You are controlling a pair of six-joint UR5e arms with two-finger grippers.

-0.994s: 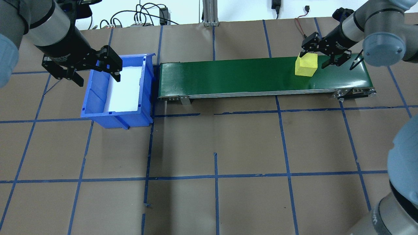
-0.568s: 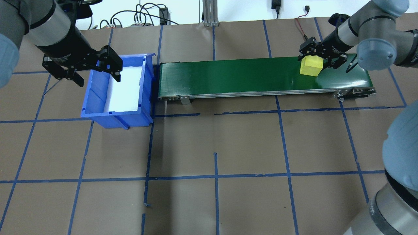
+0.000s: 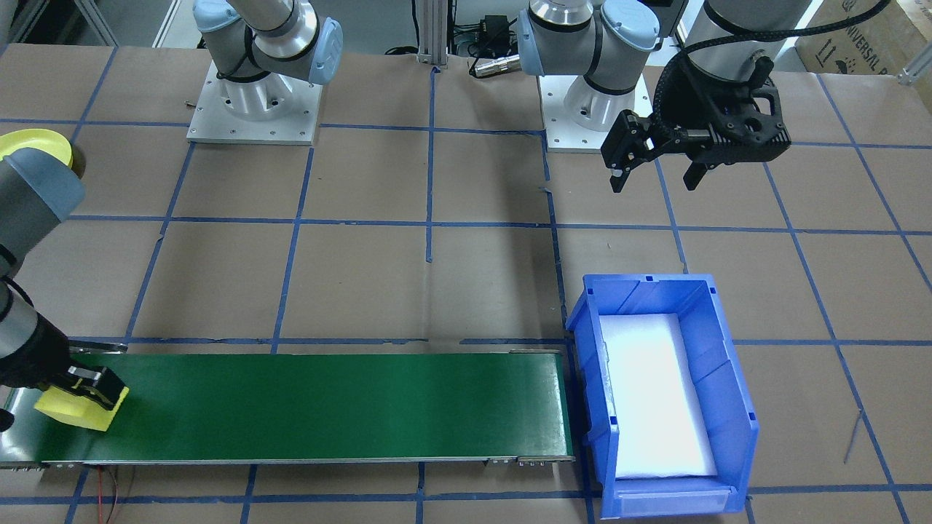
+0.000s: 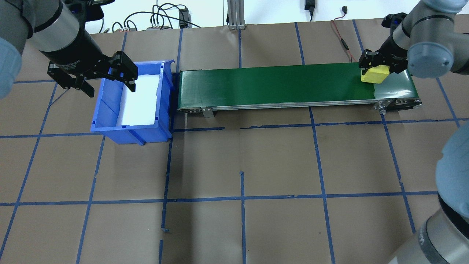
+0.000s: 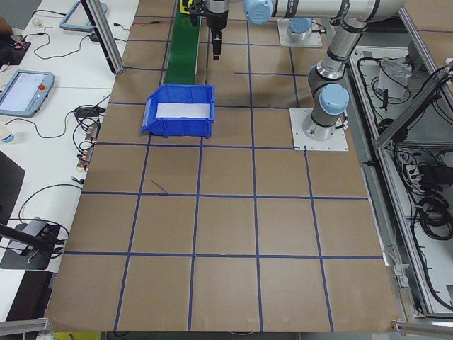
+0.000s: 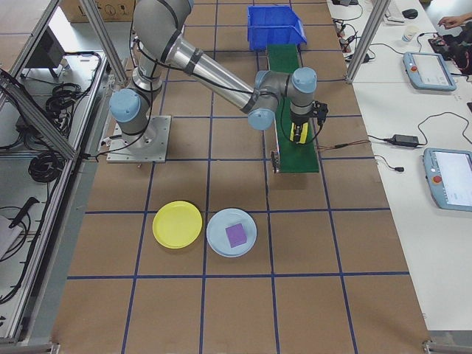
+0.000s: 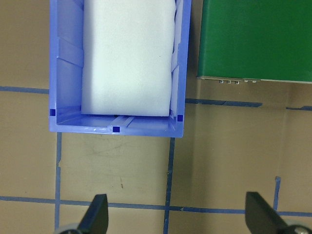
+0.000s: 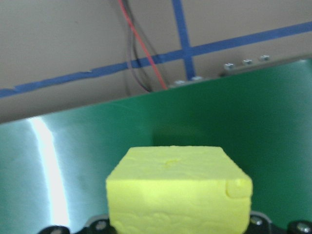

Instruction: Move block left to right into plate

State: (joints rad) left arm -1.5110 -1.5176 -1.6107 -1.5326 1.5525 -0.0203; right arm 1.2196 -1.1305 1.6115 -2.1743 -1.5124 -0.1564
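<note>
Right gripper (image 4: 374, 67) has its fingers closed on the yellow block (image 4: 374, 75) over the green conveyor's (image 4: 278, 86) end. Left gripper (image 4: 110, 82) hangs spread wide, empty. Yellow plate (image 6: 177, 224) lies well apart.

Your right tool (image 4: 379, 66) sits low over the belt (image 4: 274, 86) at its right end, closed around the block (image 4: 374, 75); the rest of the belt is bare along its length. Beyond that end the plate (image 6: 177, 224) lies on open surface (image 4: 242, 165), with a pale blue plate (image 6: 231, 231) just beside it carrying a purple block (image 6: 236, 234); both sit well apart from the belt. The bin (image 4: 133, 101) stands against the belt's left end, its walls rising above the belt. Your left tool (image 4: 93, 75) hangs open over the bin's outer wall. A red wire (image 4: 339, 36) trails behind the belt's right end.
</note>
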